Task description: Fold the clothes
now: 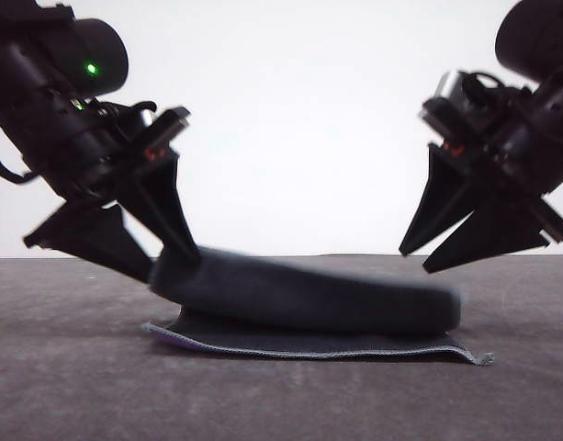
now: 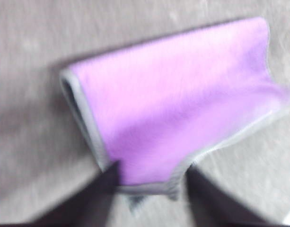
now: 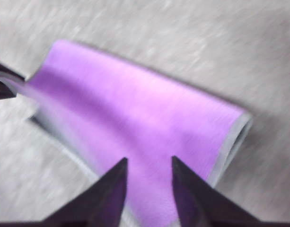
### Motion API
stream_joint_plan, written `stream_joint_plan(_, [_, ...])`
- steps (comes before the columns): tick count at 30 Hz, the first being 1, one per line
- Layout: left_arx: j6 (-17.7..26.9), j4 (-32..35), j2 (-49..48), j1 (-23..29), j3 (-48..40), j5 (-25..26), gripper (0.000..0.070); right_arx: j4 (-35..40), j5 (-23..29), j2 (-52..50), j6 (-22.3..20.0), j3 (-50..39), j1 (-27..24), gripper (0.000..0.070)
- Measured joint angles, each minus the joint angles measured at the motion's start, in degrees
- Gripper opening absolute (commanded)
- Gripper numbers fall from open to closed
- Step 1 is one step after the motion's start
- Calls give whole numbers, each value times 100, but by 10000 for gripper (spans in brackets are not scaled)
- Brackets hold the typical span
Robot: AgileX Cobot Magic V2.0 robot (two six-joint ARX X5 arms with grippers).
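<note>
Clothes [image 1: 309, 317] (one small soft cloth) lie on the grey table [image 1: 70, 386], near the middle, doubled over into a loose roll; the front view shows the charcoal face with a purple sliver at the near left corner; both wrist views show the purple face with grey edging; the left gripper [image 1: 175, 266] is at the cloth's raised left end with parted fingers; the right gripper [image 1: 417, 261] hangs above the right end, fingers parted, holding nothing.

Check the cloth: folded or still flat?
Partly folded: the cloth is doubled over, its upper layer curling above the lower, and the left gripper is open at one end.
</note>
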Motion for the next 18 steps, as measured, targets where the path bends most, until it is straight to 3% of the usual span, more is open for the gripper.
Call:
stream_joint_plan(3, [-57, -330, -321, 4, 0, -15, 477, -303, 10, -470, 42, 0, 22, 216])
stream_joint_plan(13, [-176, -1024, -1928, 4, 0, -162, 472, -1300, 85, -1499, 628, 0, -30, 216])
stream_joint_plan(18, [-193, -1432, -2709, 6, -26, -1092, 472, -1800, 537, -1457, 667, 0, -85, 219])
